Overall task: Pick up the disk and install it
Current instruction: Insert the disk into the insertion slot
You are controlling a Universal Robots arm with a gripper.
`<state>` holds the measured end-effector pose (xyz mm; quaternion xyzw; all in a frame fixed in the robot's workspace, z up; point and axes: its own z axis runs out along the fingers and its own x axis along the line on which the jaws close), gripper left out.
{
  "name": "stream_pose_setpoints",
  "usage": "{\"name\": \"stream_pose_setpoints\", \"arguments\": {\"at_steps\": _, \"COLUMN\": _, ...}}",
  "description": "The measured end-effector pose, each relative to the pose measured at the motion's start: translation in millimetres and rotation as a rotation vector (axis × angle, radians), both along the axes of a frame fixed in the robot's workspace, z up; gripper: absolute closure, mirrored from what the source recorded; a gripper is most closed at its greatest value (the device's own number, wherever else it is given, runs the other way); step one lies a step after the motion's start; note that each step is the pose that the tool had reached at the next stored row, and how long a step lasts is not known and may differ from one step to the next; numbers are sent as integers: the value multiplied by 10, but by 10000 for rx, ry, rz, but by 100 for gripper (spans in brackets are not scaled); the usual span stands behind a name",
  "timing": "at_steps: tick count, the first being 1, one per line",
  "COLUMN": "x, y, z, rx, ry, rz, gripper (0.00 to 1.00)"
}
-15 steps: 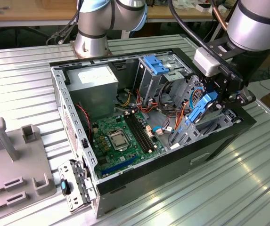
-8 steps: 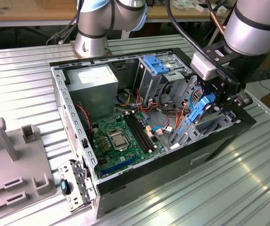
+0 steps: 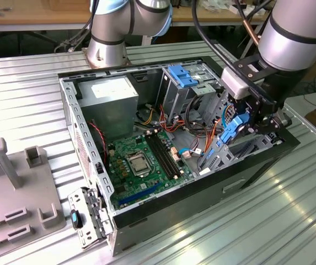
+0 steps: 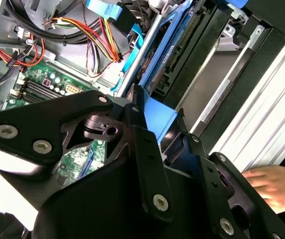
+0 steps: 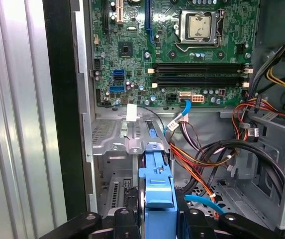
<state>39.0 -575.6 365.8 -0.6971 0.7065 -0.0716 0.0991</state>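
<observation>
Jaws pinch the disk [image 5: 157, 201] by its blue rails, holding it on edge inside the open computer case [image 3: 79, 132], which lies on its side in the middle of the worktop [image 3: 268, 221]. So the pickup is done. The install, I judge, is not: the disk hangs just over the metal drive bay [image 5: 113, 137] at the end of the case toward the exterior view's right, and its rails do not look seated yet. Close beside it, a bundle of red, orange and yellow wires [image 5: 202, 164] and a thin blue data cable [image 5: 202, 201] loop near the slot and could snag. Farther off sit the motherboard [image 3: 120, 150] and the power supply [image 3: 111, 105]. A person's hand [image 4: 274, 186] shows just outside the case wall, over the worktop and near me.
</observation>
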Motion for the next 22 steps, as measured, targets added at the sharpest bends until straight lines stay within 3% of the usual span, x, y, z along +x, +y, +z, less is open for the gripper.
{"name": "stream_pose_setpoints", "arguments": {"at_steps": 16, "x": 0, "y": 0, "z": -176, "rx": -2, "ry": 0, "rz": 0, "gripper": 63}}
{"name": "stream_pose_setpoints", "arguments": {"at_steps": 22, "x": 0, "y": -1, "z": -203, "rx": -3, "ry": 0, "rz": 0, "gripper": 63}}
